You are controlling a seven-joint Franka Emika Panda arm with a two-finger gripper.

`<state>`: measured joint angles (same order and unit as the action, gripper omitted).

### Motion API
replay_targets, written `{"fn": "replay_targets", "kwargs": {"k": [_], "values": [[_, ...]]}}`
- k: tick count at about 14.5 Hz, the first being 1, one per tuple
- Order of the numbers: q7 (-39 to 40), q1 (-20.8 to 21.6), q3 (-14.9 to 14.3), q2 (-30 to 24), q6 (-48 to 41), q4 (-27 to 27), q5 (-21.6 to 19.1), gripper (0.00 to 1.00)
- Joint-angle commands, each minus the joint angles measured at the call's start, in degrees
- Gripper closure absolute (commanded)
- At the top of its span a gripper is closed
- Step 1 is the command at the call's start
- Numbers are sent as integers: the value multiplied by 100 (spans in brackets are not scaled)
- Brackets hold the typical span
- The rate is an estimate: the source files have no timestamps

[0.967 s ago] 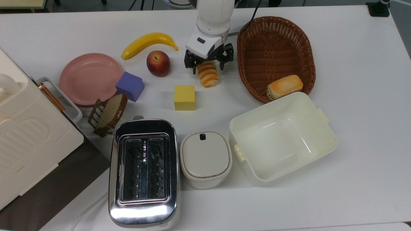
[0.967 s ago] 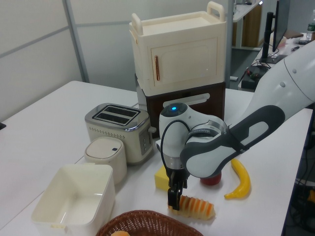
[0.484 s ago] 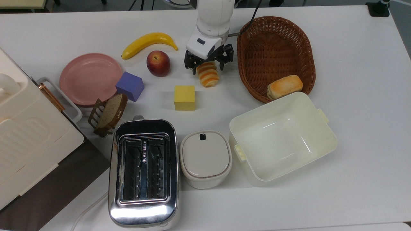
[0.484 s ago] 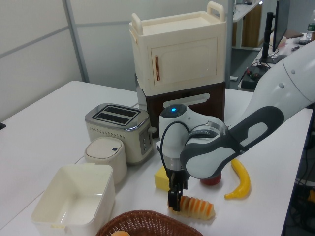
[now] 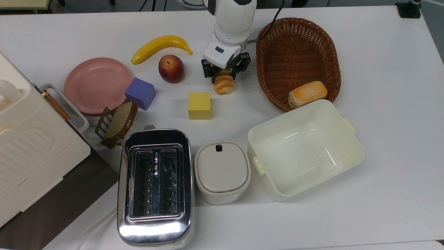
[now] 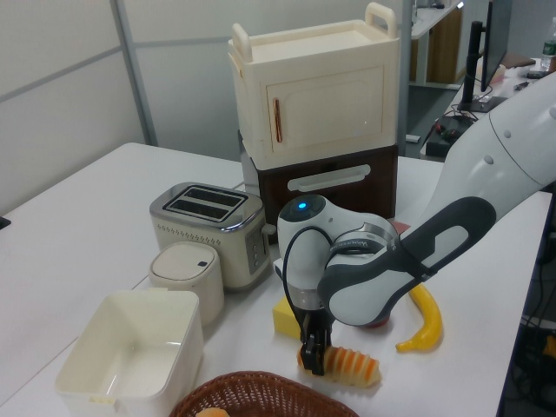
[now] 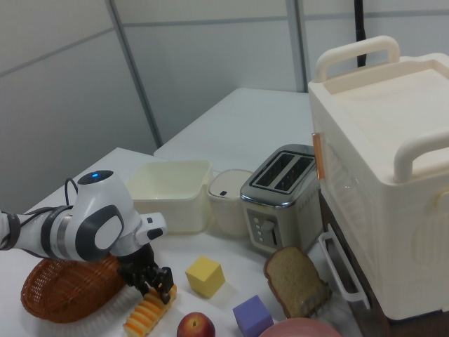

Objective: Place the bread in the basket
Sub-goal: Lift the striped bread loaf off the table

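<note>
Between the fingers (image 5: 224, 73), still closing on its end, lies the bread (image 5: 224, 84) beside the basket (image 5: 297, 59).

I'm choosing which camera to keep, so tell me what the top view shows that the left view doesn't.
Only the top view: the pink plate, the purple cube, the brown slice in its rack, and the golden bun lying in the basket.

Only the left view: the cabinet's front door and the background desks.

Both: the gripper closing on the bread, the banana, toaster, yellow cube and cream tub.
</note>
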<state>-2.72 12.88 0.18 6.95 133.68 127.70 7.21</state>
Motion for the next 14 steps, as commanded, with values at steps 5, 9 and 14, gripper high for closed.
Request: {"fn": "replay_targets", "kwargs": {"k": [5, 9, 14], "values": [[-219, -58, 34, -149, -244, -341, 79, 81], [-361, -75, 35, -510, -887, -606, 79, 81], [-589, 12, 34, -581, -984, -633, 192, 81]]}}
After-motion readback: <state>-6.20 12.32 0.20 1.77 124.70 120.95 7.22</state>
